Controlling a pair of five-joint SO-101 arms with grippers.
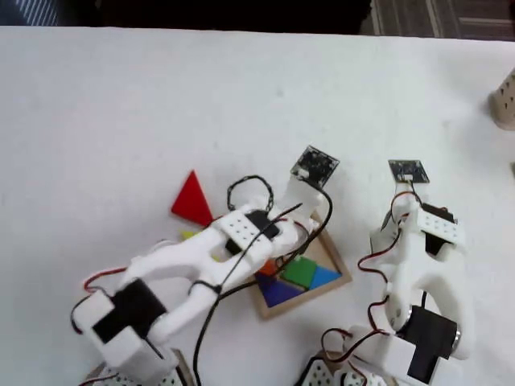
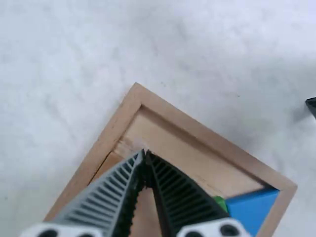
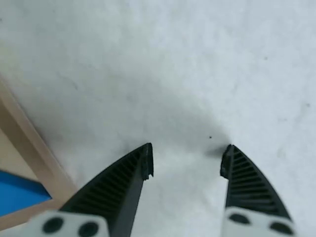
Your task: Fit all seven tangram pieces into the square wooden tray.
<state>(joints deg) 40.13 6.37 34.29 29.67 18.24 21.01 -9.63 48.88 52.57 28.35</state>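
High view: white bench [image 1: 121, 104]; wooden tray [image 1: 339, 257] holds green piece [image 1: 299, 272] and blue piece [image 1: 324, 277], left arm [image 1: 201, 251] lying across it; red triangle [image 1: 191, 199] loose nearby; left tool [image 2: 146, 154] clenched, empty, over tray's bare corner; right tool [image 3: 186, 160] released above bench beside tray

- No text, label, brand, number or sign can be read anywhere in these views
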